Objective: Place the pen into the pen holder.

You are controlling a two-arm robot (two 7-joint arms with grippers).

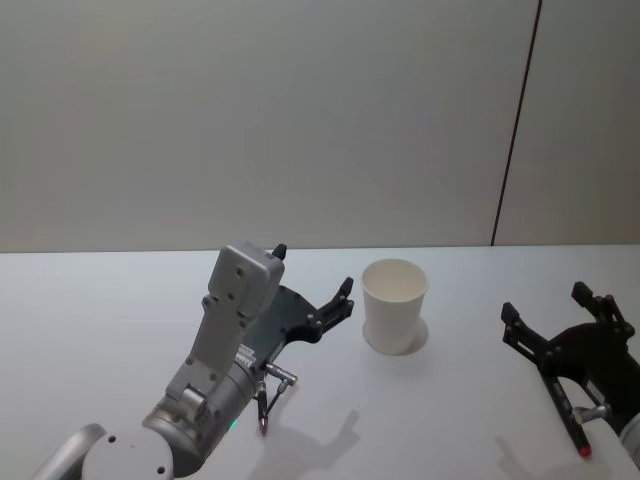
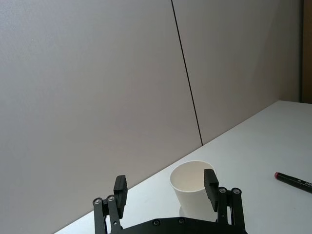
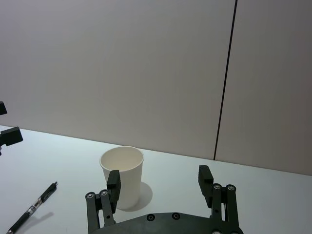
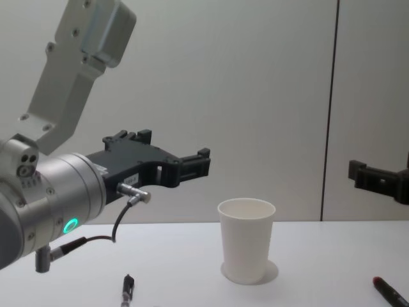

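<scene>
The pen holder is a plain white paper cup standing upright and empty on the white table; it also shows as the cup. A black pen lies flat on the table left of the cup, under my left arm, with its tip in the chest view. A second dark pen with a red end lies right of the cup, below my right gripper. My left gripper hovers open and empty just left of the cup. Well to the cup's right, my right gripper is also raised, open and empty.
The white table runs back to a plain grey wall with a dark vertical seam. A cable with a metal connector hangs under my left forearm.
</scene>
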